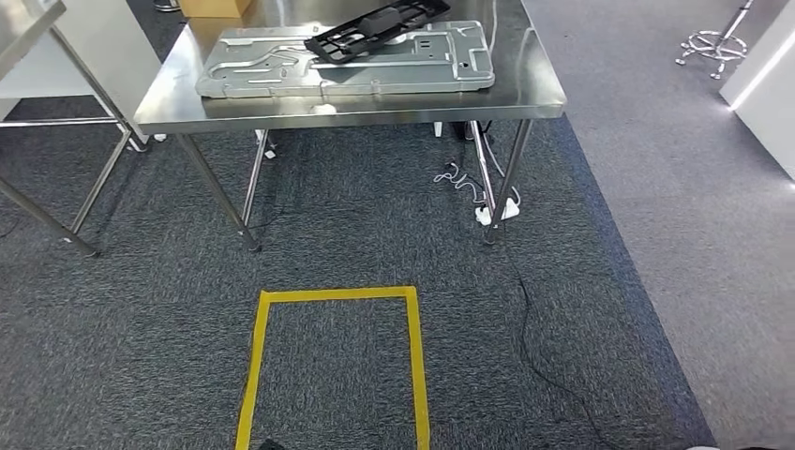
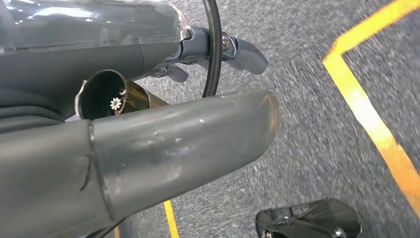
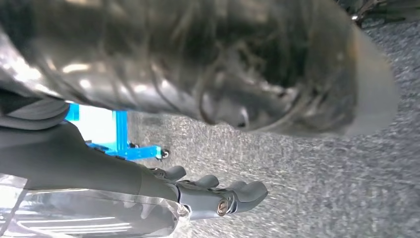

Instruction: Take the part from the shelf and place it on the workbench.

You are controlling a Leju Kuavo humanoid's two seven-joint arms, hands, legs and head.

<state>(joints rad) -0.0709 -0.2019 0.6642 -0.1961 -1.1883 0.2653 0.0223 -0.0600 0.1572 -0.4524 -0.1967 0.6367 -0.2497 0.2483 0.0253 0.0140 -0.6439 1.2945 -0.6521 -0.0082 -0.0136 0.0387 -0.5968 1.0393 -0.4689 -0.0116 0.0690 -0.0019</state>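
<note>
Both arms hang low: the left hand [image 2: 198,99] and the right hand [image 3: 208,193] dangle over the carpet, fingers loose and apart, carrying nothing. Just ahead, a yellow taped square [image 1: 333,361] marks a standing spot, I'd guess. Beyond, the black part [image 1: 375,28] already rests atop a grey panel [image 1: 347,64] on the steel workbench [image 1: 356,108].

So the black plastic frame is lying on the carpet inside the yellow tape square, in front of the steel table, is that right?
Not quite. The head view shows the black plastic frame lying on top of the grey metal panel on the steel table, not on the carpet. The yellow tape square is indeed on the carpet in front of the table, with only carpet visible inside it.
</note>
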